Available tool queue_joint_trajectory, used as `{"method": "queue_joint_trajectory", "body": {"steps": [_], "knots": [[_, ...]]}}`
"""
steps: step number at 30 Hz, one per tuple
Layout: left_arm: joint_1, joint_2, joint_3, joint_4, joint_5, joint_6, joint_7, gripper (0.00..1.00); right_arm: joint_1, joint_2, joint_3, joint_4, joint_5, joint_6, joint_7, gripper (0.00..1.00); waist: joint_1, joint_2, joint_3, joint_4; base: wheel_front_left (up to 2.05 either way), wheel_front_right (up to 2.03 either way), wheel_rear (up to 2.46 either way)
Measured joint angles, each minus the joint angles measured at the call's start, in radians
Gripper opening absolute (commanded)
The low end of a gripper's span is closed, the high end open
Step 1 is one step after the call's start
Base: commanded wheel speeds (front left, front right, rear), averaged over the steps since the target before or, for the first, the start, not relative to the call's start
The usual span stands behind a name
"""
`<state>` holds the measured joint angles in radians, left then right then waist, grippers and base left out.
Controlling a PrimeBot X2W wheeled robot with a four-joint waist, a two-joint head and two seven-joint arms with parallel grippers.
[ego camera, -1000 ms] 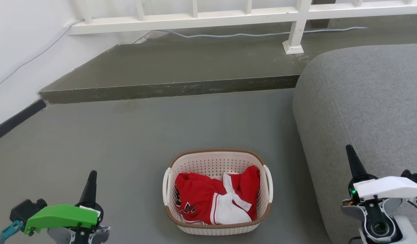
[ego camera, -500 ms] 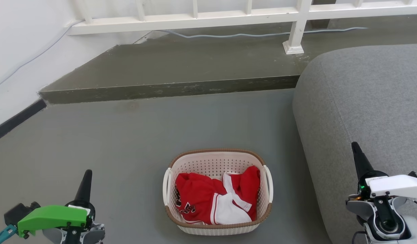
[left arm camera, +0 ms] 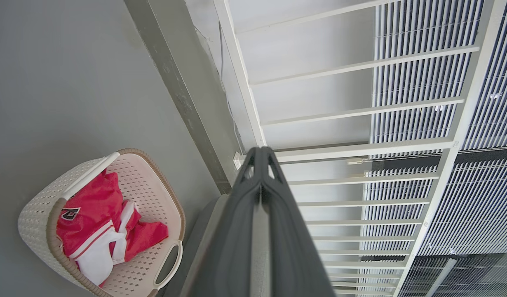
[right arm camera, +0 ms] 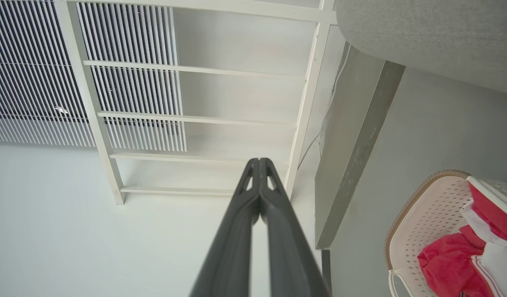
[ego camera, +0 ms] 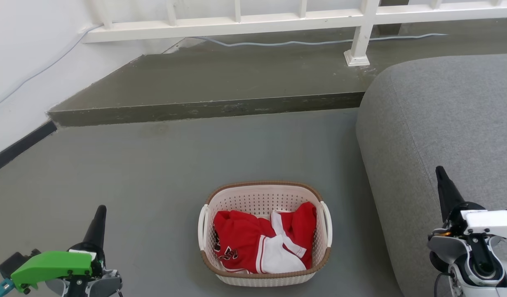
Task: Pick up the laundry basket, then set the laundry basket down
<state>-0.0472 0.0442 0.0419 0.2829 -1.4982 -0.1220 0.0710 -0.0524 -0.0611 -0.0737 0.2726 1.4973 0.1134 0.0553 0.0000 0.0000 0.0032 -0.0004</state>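
The laundry basket (ego camera: 261, 201) stands on the floor (ego camera: 154, 165) in the near middle of the head view, with a sports jersey (ego camera: 245, 243) crumpled inside it. To its right sits a sofa (ego camera: 443, 123), a strip of floor between the two. Behind both runs a raised step (ego camera: 220, 78). On it stands a railing (ego camera: 237, 24), with a cable (ego camera: 311, 42) lying near its foot. A wall (ego camera: 26, 53) closes the left side. The left gripper (ego camera: 100, 211) is well left of the basket, above the floor. The right gripper (ego camera: 441, 172) is well right of it, seen against the sofa.
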Motion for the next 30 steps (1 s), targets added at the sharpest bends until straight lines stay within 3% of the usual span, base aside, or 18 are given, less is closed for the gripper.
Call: {"method": "queue_joint_trajectory", "body": {"steps": [10, 30], "knots": [[-0.01, -0.002, 0.029, -0.002, -0.098, 0.0, 0.034, 0.0, -0.002, 0.002, -0.029, 0.002, 0.116, 0.001, 0.026, 0.0, 0.0, 0.0, -0.001, 0.0, 0.0, 0.0, 0.0], [-0.015, -0.003, 0.032, -0.003, -0.108, -0.001, 0.035, 0.0, -0.002, 0.003, -0.034, 0.003, 0.123, 0.005, 0.031, 0.0, 0.0, 0.0, 0.0, 0.0, 0.0, 0.0, 0.0]]}}
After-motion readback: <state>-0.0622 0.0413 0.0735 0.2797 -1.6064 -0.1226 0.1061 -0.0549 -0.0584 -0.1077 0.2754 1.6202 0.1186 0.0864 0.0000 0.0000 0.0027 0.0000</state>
